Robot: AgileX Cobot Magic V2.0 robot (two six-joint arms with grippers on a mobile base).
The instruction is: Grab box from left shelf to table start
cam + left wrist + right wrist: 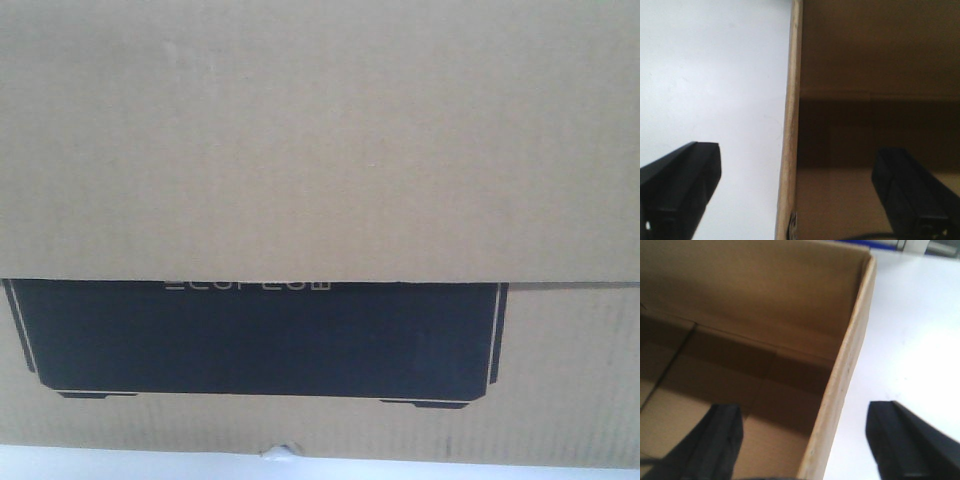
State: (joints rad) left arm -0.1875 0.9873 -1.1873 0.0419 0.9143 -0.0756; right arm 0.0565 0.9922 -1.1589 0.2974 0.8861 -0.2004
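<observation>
The brown cardboard box (320, 140) fills the front view, its black printed panel (260, 335) facing the camera, and it rests on the white table (100, 465). My left gripper (797, 167) is open and straddles the box's left wall (790, 125), with one finger over the table and the other inside the box. My right gripper (807, 427) is open too and straddles the right wall (845, 370) the same way. Neither gripper's fingers touch the cardboard. The box is empty inside. The left shelf is out of view.
White table (705, 75) runs along the box's left side, and more of the table (910, 340) along its right side. A blue strip (875, 244) shows at the far edge in the right wrist view. A small white bump (280, 452) sits under the box's lower edge.
</observation>
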